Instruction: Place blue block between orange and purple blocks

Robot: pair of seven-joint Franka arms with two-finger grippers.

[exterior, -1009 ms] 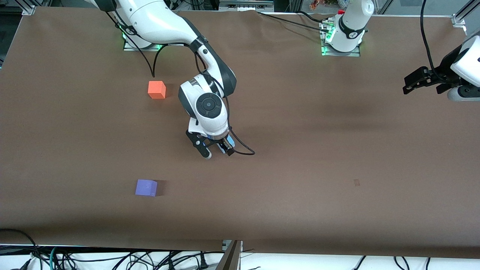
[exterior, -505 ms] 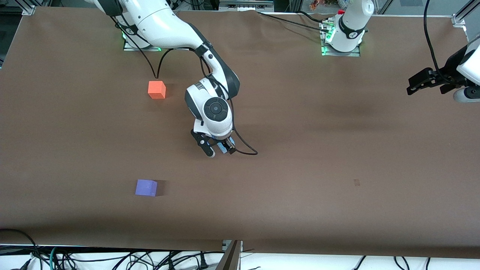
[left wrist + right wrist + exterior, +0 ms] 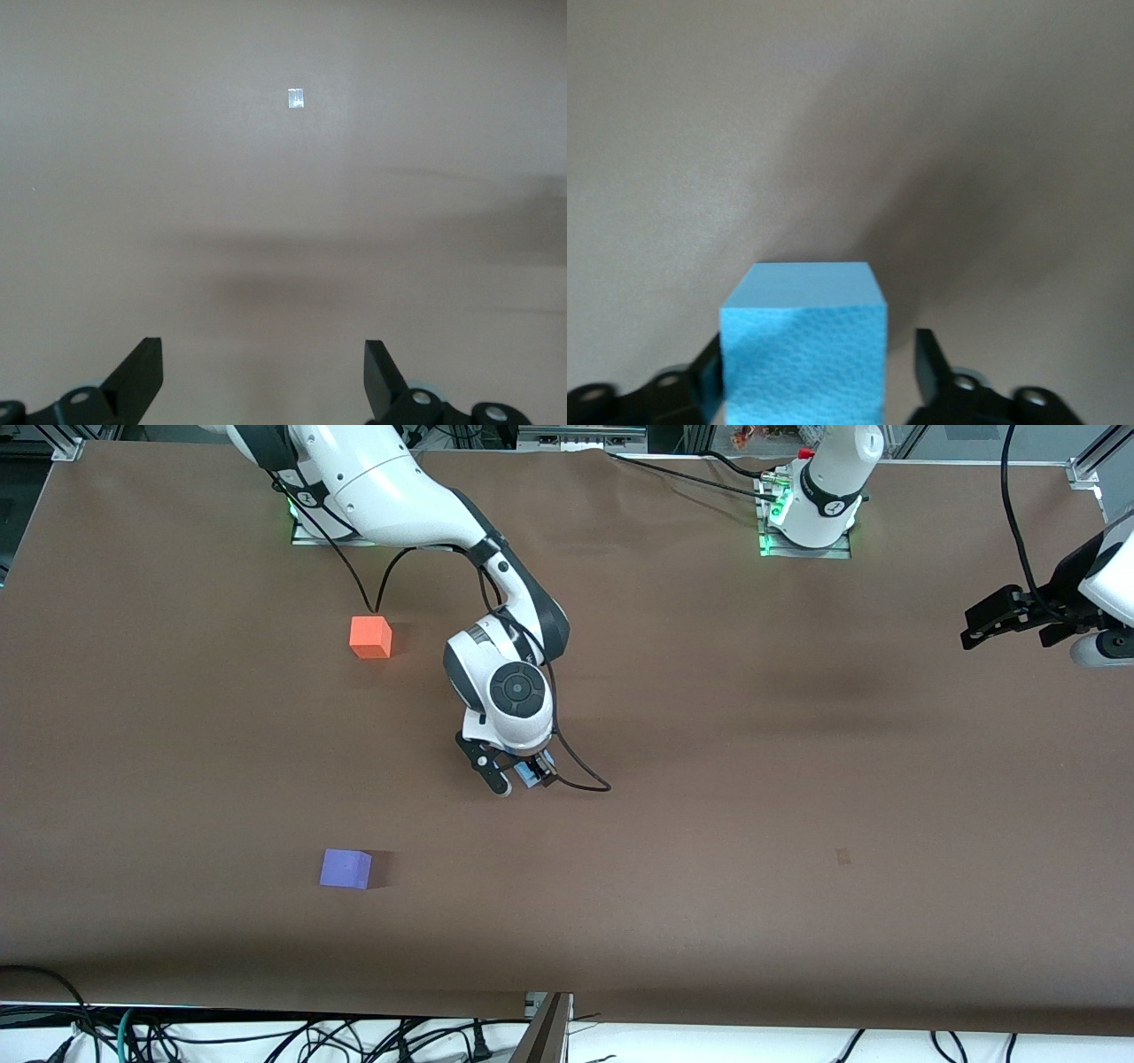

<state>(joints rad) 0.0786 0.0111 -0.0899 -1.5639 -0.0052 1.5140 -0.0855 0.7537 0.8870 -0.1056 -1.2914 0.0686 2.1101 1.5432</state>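
Observation:
The blue block (image 3: 534, 774) lies near the middle of the table, mostly hidden under my right gripper (image 3: 523, 778). In the right wrist view the block (image 3: 804, 354) sits between the open fingers of my right gripper (image 3: 819, 354): one finger touches it and a gap shows at the other finger (image 3: 928, 363). The orange block (image 3: 370, 638) stands close to the right arm's base. The purple block (image 3: 345, 868) lies nearer to the front camera than the orange one. My left gripper (image 3: 974, 625) waits open and empty over the left arm's end of the table (image 3: 263, 354).
A brown mat (image 3: 753, 797) covers the table. A small pale mark (image 3: 842, 856) lies on it, also in the left wrist view (image 3: 296, 98). The right arm's cable (image 3: 580, 779) loops beside the gripper.
My right gripper has shifted a little toward the left arm's end and come down around the blue block. My left gripper drew slightly outward, then held still.

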